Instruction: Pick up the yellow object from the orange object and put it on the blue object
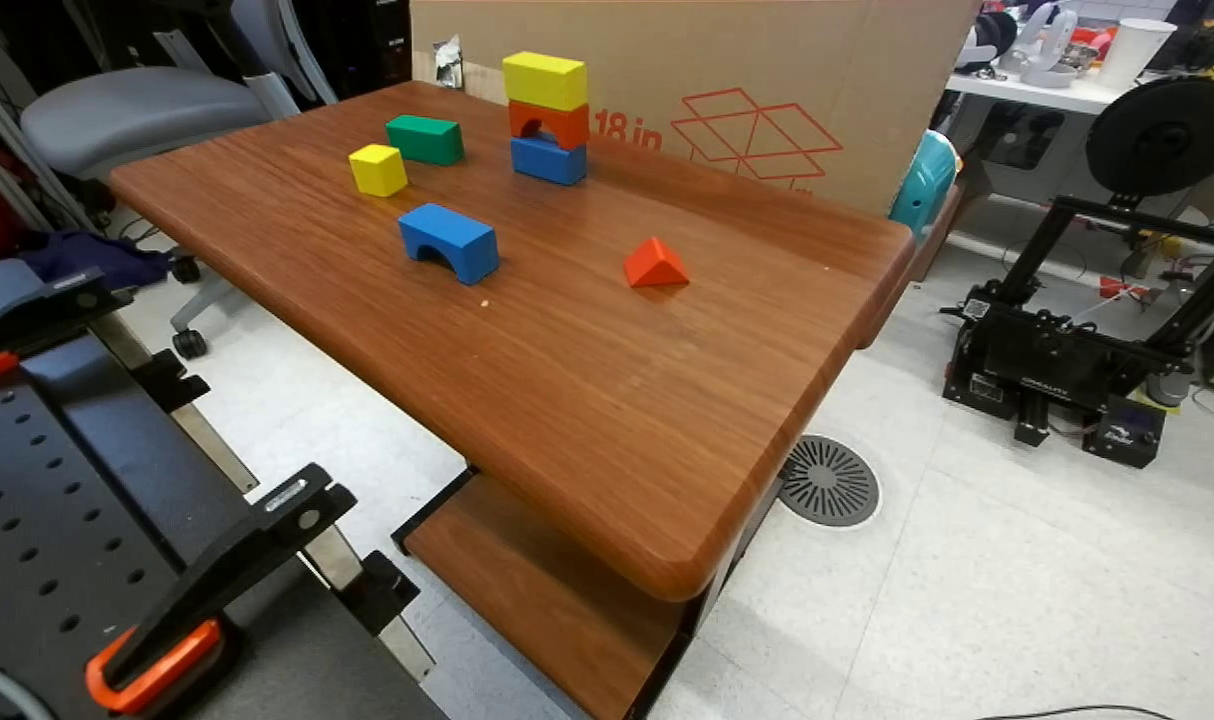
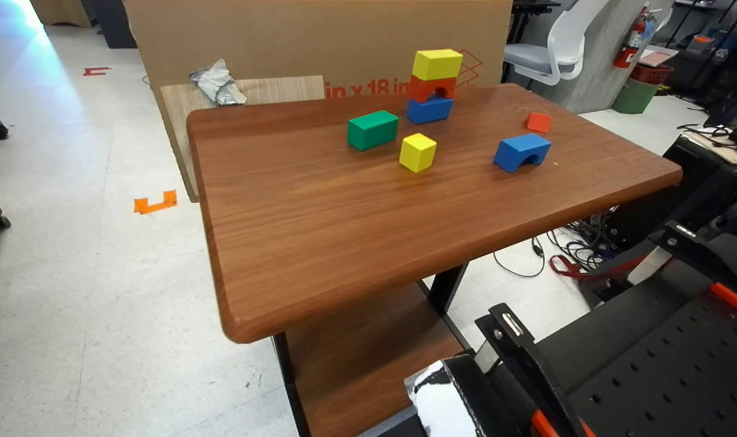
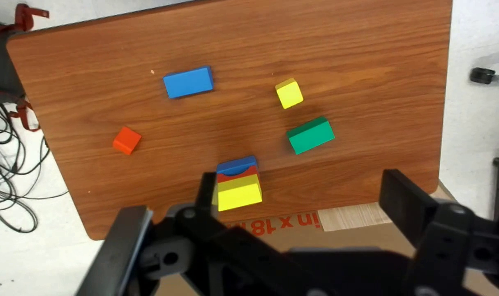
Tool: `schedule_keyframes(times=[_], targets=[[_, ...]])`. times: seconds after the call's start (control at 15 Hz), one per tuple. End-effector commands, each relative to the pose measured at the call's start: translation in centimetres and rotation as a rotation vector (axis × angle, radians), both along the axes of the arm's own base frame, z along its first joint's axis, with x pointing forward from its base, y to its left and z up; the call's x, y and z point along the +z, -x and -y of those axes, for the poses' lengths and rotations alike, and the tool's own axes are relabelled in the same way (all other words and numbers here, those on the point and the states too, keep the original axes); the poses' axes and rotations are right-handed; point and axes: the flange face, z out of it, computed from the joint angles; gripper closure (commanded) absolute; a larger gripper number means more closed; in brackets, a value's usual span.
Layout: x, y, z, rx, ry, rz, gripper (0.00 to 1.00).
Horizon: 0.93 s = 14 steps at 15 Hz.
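The yellow block (image 1: 545, 80) lies on top of the orange arch block (image 1: 549, 123), which rests on a squarer blue block (image 1: 548, 161). This stack also shows in an exterior view, with the yellow block (image 2: 437, 64) uppermost, and in the wrist view (image 3: 239, 193). The long blue block (image 1: 450, 242) with an arched underside stands apart on the table; it shows in an exterior view (image 2: 522, 152) and the wrist view (image 3: 188, 82). My gripper (image 3: 301, 181) is open and empty, high above the table. Its left finger overlaps the stack's edge in the wrist view. The exterior views do not show it.
On the wooden table (image 1: 607, 380) are a green block (image 1: 425, 140), a small yellow block (image 1: 378, 170) and a small red-orange wedge (image 1: 655, 263). A large cardboard box (image 1: 867, 90) stands behind the table, close to the stack. A black perforated platform (image 1: 57, 520) stands in front.
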Motion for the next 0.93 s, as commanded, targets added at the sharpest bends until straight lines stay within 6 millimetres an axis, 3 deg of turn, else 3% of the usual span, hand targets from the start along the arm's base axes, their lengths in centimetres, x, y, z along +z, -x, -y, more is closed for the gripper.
schedule_keyframes(times=[0.0, 0.87], targets=[[-1.8, -3.2, 1.2, 0.045, 0.01, -0.02, 0.0], [-9.7, -8.6, 4.6, 0.107, 0.041, -0.093, 0.0]])
